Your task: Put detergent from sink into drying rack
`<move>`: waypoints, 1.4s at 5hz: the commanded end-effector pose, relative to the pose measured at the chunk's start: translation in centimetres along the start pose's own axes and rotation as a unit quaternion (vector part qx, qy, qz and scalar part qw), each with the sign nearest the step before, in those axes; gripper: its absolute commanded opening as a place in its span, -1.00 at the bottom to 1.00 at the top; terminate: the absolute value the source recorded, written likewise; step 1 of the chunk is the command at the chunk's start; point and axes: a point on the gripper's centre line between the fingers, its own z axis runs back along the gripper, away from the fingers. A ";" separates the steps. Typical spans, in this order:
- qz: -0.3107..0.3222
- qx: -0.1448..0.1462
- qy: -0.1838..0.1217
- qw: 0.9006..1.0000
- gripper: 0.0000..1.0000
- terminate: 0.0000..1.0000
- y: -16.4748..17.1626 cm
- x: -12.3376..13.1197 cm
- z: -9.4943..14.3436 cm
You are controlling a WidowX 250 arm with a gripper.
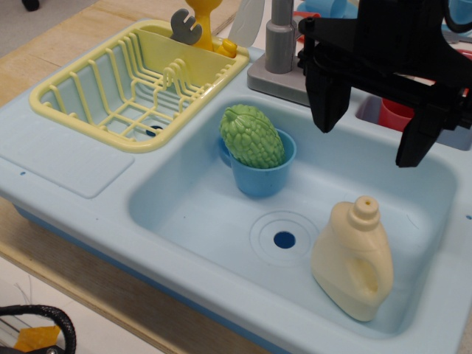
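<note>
The cream detergent bottle point(352, 259) stands upright in the front right corner of the light-blue sink point(192, 214), next to the round drain hole point(284, 239). The pale-yellow drying rack point(140, 77) sits at the back left of the sink unit. My black gripper point(369, 144) hangs open and empty above the sink's back right part, its two fingers wide apart, above and behind the bottle without touching it.
A blue cup point(262, 175) holding a bumpy green vegetable point(253, 136) stands at the sink's back middle. A grey faucet point(280, 44) rises behind it. A yellow holder with a grey wrench point(193, 26) sits at the rack's far end. A red item point(398, 114) lies in the side compartment.
</note>
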 end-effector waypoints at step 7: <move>0.384 0.067 0.009 0.921 1.00 -1.00 -1.3 -4.5 -2.1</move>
